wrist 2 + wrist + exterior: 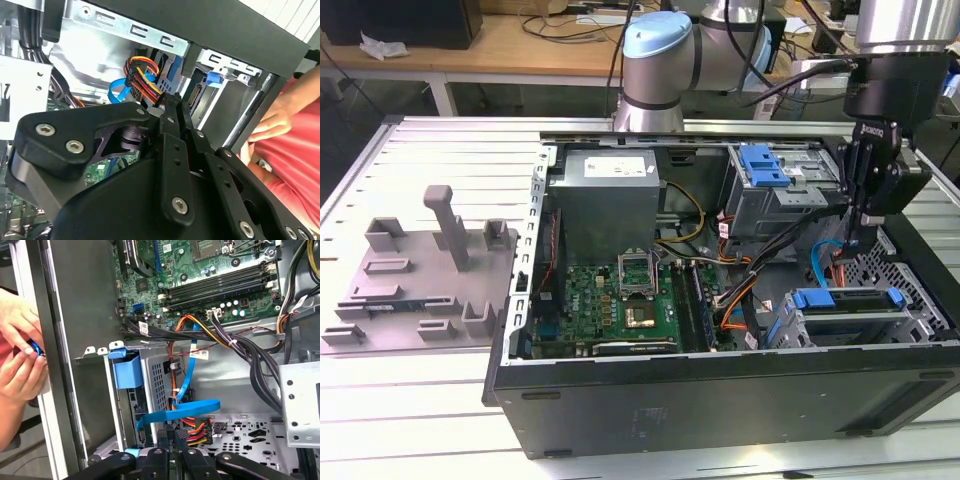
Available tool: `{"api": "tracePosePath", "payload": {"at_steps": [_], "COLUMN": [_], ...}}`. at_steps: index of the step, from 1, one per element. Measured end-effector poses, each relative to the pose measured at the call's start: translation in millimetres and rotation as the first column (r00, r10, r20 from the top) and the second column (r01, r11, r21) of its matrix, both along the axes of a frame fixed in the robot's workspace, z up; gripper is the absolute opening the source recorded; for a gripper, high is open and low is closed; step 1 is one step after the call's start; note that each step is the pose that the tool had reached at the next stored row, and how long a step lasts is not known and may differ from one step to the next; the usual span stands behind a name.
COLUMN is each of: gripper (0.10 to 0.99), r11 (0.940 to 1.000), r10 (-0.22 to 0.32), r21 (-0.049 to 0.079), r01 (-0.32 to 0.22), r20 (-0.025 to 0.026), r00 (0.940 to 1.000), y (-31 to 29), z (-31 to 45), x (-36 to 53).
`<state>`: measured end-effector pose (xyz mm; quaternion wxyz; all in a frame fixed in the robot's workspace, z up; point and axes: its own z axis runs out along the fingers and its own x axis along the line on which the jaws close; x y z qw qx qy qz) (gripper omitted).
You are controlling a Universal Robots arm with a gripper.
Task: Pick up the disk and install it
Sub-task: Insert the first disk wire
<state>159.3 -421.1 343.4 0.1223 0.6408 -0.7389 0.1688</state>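
The arm (658,60) reaches over the computer case (720,395); its wrist (900,70) stands upright above the case's end at the exterior view's right. The gripper (860,238) points straight down into the case; its fingers (174,125) are nearly closed.

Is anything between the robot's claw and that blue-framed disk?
Yes. In the first wrist view a blue flat cable loops across just ahead of the gripper, with coloured wires beside it. The disk sits in the cage below.
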Motion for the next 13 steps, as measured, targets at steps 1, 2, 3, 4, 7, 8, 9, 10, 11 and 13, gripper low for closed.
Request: {"api": "tracePosePath", "payload": {"at_steps": [1,2,3,4,7,8,9,10,11,13], "gripper": [0.169,0.169,0.169,0.169,0.169,0.169,0.169,0.169,0.169,0.169], "r11": [1.0000,1.0000,0.9997,0.9995,0.9983,0.9966,0.9951,0.9942,0.9934,0.9926], "r10": [0.000,0.000,0.000,0.000,0.000,0.000,0.000,0.000,0.000,0.000], "r21": [0.003,0.009,0.022,0.031,0.058,0.082,0.099,0.108,0.114,0.121], "r01": [0.000,0.000,0.000,0.000,0.000,0.000,0.000,0.001,0.001,0.002], "r20": [0.0000,0.0000,0.0000,0.0000,0.0000,-0.0001,-0.0016,-0.0059,-0.0109,-0.0141], "r00": [1.0000,1.0000,1.0000,1.0000,1.0000,1.0000,1.0000,1.0000,0.9999,0.9999], "y": [-3.3,-10.7,-15.9,-18.7,-26.0,-31.1,-36.1,-39.8,-42.8,-45.3], "z": [0.9,1.8,1.7,1.8,1.8,1.7,1.8,1.8,1.8,1.8], "x": [0.0,0.1,0.2,0.3,0.5,0.6,0.8,1.0,1.4,2.0]}}
